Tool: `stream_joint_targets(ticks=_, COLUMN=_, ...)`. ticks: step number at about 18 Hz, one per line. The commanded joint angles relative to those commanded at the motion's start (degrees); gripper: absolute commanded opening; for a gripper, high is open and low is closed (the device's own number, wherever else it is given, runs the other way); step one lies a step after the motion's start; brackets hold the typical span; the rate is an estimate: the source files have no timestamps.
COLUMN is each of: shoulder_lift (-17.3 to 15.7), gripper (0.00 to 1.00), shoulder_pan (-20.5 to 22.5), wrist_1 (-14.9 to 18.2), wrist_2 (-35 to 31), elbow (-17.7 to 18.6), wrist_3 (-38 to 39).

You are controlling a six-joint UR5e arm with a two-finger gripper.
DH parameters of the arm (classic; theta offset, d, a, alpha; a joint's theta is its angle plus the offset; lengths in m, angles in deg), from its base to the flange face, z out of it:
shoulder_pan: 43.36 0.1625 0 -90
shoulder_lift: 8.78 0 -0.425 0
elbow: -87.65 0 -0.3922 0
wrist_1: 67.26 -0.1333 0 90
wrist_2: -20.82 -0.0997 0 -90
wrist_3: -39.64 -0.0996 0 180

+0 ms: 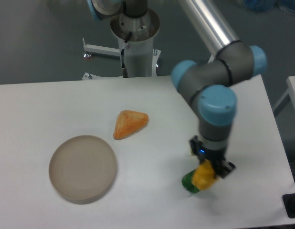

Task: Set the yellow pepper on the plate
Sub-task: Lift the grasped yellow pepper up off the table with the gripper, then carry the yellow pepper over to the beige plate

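Note:
My gripper (207,172) is shut on the yellow pepper (203,176), holding it clear of the table at the lower right. The pepper hangs right in front of the green pepper (187,182) and hides most of it. The beige plate (82,168) lies flat at the lower left, far to the left of the gripper, with nothing on it.
An orange wedge-shaped item (130,123) lies between the plate and the arm, up from the plate's right side. The arm's elbow and forearm (212,76) stretch over the right half of the table and cover whatever lies beneath.

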Motion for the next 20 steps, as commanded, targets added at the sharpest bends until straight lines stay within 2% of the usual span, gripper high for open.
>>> stream_joint_targets(ticks=6, shoulder_lift=-3.1, gripper=0.56, shoulder_pan=-7.2, wrist_1=1.8, wrist_2=-0.1, elbow=5.0, wrist_3=12.1)
stream_joint_targets(ticks=11, shoulder_lift=-4.3, gripper=0.56, shoulder_pan=-12.5, wrist_1=1.6, wrist_2=-0.2, elbow=8.7, wrist_3=20.8)
stream_joint_targets(ticks=16, shoulder_lift=-3.7, gripper=0.56, shoulder_pan=-17.0, wrist_1=1.1, wrist_2=-0.2, elbow=9.2, wrist_3=25.0)
stream_joint_targets(ticks=20, shoulder_lift=-1.3, gripper=0.56, shoulder_pan=-20.1, wrist_1=1.0, wrist_2=0.1, elbow=8.4, wrist_3=29.4)
